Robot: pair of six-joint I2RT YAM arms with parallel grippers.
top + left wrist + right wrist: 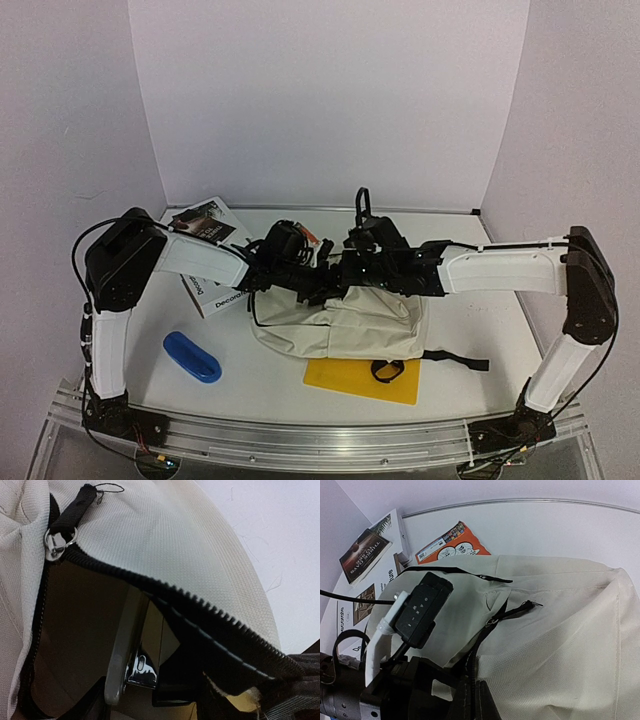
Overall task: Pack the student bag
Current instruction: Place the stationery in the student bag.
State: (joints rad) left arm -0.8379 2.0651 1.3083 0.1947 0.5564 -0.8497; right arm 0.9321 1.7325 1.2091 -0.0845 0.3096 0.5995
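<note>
The cream student bag (340, 320) lies in the middle of the table with its black zipper open. My right gripper (347, 272) is shut on the zippered edge of the opening (476, 700) and holds it up. The zipper pull (492, 621) hangs just beyond it. My left gripper (298, 275) reaches into the dark opening (168, 700). A grey piece with a chrome clip (142, 667) stands between dark shapes there. Whether the jaws touch it is lost in shadow. The bag's cream cloth (165, 535) and the zipper pull (60, 539) fill the rest of the left wrist view.
Books (210, 225) lie at the back left, and an orange packet (452, 542) lies behind the bag. A blue object (192, 357) sits front left. A yellow flat sheet (350, 380) pokes out under the bag's near side. A black strap (455, 360) trails right.
</note>
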